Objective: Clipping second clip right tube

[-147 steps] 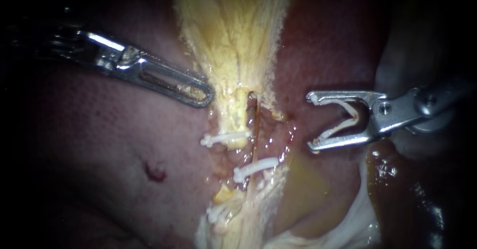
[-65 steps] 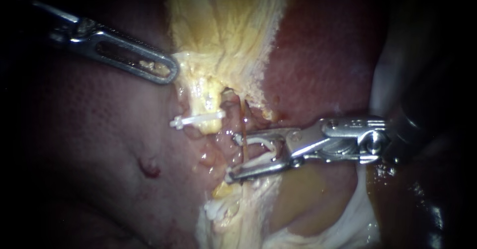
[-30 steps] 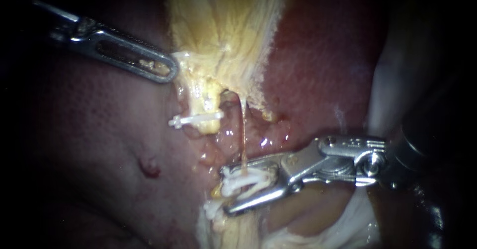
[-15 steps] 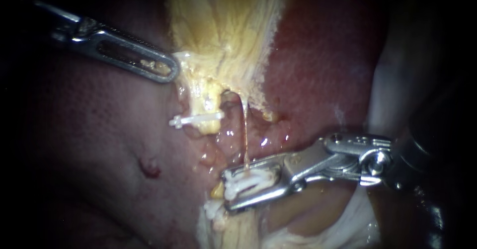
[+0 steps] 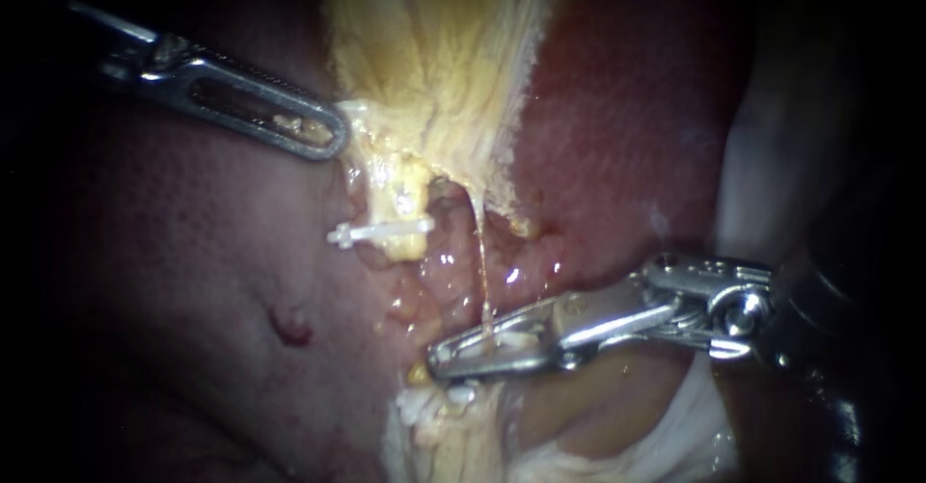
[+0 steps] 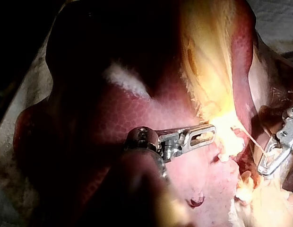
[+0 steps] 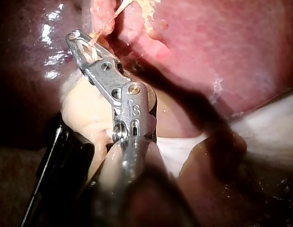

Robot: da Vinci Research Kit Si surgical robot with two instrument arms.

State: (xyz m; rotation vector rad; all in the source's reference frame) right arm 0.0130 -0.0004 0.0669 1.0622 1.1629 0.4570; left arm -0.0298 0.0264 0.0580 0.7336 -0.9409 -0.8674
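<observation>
My right instrument (image 5: 439,362) reaches in from the right. Its jaws are pressed almost together on a white clip (image 5: 509,340) around the thin right tube (image 5: 479,261), which runs taut down from the gallbladder (image 5: 434,49). The right wrist view shows the same jaws (image 7: 76,39) closed around the tube (image 7: 106,21). The thicker yellow left tube (image 5: 400,199) carries a white clip (image 5: 381,231). My left instrument (image 5: 336,141) is shut on the gallbladder's lower edge and holds it out to the left; it also appears in the left wrist view (image 6: 211,133).
Dark red liver (image 5: 627,136) lies on the right and paler liver (image 5: 193,281), with a small red spot (image 5: 289,327), on the left. White clips (image 5: 424,408) sit on the tissue just below the right jaws. Pale white tissue (image 5: 694,435) lies at the lower right.
The right instrument came in with an open clip, dropped lower along the thin tube, and its jaws have now squeezed down on the clip. Earlier the left instrument pulled the gallbladder leftward, then held still.
</observation>
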